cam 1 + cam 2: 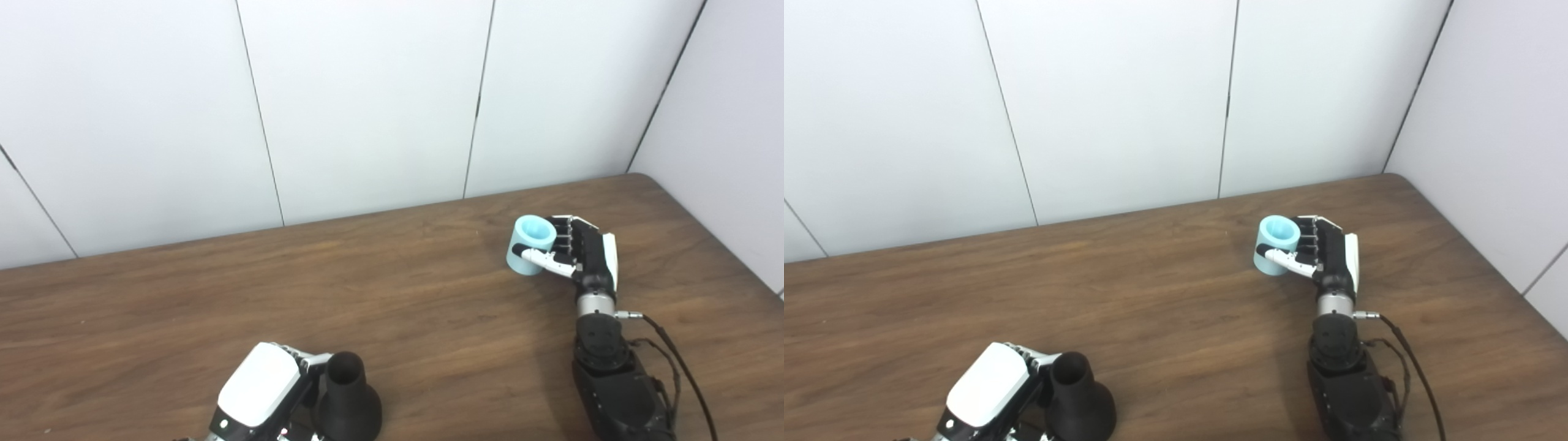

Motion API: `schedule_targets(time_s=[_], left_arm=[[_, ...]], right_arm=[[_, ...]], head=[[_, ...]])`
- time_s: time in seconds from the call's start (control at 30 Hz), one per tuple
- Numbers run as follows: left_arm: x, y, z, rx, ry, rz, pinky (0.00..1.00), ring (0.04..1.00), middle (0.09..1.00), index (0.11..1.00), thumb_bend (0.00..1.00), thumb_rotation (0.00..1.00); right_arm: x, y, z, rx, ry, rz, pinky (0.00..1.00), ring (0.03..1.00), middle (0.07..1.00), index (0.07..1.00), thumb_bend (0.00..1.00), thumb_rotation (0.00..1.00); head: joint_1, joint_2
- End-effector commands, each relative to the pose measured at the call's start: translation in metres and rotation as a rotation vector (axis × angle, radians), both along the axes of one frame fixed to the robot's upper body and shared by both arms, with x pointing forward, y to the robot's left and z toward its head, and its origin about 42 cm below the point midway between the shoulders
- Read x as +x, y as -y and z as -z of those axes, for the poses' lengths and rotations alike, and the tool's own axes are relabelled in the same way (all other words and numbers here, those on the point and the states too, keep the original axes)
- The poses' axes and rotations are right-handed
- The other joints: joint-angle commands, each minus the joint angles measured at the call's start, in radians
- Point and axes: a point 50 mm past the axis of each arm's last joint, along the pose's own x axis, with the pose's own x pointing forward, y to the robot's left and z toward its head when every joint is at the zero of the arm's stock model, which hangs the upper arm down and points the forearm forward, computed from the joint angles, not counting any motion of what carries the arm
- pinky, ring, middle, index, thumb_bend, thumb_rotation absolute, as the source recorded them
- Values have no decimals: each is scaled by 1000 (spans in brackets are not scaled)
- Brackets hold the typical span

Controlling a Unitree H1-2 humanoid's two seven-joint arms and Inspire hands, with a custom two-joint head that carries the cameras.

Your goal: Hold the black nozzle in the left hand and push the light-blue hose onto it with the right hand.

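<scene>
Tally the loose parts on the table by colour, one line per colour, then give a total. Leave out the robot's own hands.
Black: 1, the nozzle, standing upright beside the left hand.
Light blue: 1, the hose piece, with the right hand wrapped around it.
Total: 2

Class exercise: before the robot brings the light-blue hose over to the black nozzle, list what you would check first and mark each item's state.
1. Right hand shut on light-blue hose: ok.
2. Left hand gripping black nozzle: cannot tell; fingers hidden.
3. Nozzle upright, narrow end up: ok.
4. Hose opening unblocked: ok.
5. Hose aligned with nozzle: not ok; far apart.
6. Table between them free of obstacles: ok.
</scene>
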Motion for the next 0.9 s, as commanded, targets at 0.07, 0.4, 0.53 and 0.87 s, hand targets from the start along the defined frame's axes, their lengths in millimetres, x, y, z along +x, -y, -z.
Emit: schedule_targets(time_s=[0.07, 0.4, 0.53, 0.87], left_arm=[[-26, -5, 31, 31, -103, -2, 100, 157, 231, 483, 519, 37], [-26, -4, 31, 34, -106, -2, 107, 163, 244, 483, 519, 37], [-26, -4, 31, 37, -112, 2, 104, 159, 236, 482, 519, 37], [-26, -2, 32, 39, -108, 2, 103, 155, 234, 483, 519, 38]], right_arm=[[-2, -8, -18, -70, 77, -47, 478, 532, 549, 487, 503, 127], [-8, -12, -20, -94, 103, -51, 438, 490, 493, 478, 525, 1], [-11, -15, -25, -98, 106, -60, 421, 483, 494, 476, 525, 0], [-27, -28, -48, -104, 144, -122, 442, 496, 500, 468, 524, 0]], head=[[-1, 1], [8, 10], [8, 11], [21, 16]])
